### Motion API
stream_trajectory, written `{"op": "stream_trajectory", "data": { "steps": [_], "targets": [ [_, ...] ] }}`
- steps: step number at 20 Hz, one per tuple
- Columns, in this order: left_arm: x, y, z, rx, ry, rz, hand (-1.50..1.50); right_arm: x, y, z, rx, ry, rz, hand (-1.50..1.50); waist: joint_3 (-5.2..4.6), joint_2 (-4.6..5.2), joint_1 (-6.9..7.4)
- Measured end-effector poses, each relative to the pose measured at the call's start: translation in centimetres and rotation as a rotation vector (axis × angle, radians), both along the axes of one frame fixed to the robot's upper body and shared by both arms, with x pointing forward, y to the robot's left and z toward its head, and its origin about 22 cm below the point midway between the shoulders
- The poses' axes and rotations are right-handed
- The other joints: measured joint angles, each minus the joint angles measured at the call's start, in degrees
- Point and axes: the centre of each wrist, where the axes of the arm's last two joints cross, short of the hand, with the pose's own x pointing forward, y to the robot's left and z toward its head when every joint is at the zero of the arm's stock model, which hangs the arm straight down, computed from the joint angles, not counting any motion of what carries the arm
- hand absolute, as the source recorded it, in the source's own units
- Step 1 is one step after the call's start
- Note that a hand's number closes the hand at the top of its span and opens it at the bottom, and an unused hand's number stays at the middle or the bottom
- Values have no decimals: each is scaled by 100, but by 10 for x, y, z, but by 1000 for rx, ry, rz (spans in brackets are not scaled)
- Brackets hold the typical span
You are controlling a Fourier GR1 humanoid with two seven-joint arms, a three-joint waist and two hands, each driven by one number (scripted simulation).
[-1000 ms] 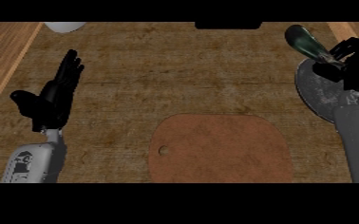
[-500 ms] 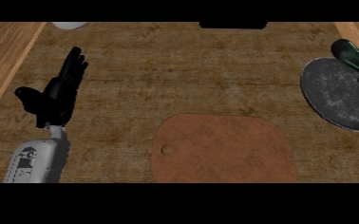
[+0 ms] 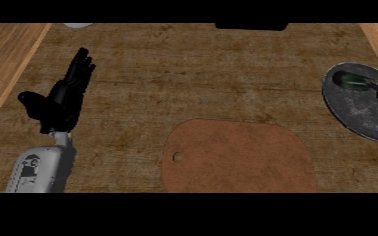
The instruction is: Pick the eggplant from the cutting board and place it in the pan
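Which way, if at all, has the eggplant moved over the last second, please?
Yes. The eggplant has moved toward the view's bottom, from over the pan's far rim to lie inside its far part.

Wide counter between left robot hand and pan, flat cutting board nearer, dark object at far edge

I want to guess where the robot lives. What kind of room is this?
Probably a kitchen. A brown cutting board lies on the counter, a dark pan at the right edge holds an eggplant, and one robot hand rests open at the left.
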Motion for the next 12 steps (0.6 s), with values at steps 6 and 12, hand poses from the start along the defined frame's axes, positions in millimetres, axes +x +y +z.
{"op": "stream_trajectory", "data": {
  "steps": [6,12],
  "targets": [
    [1,-1,4,-6,-3,-6,0,-12,-6,-17,203,12,93,-150,9,13,15],
    [2,0,4,-2,2,9,0,-18,-5,-30,214,-146,134,-150,1,-9,-54]
  ]
}}
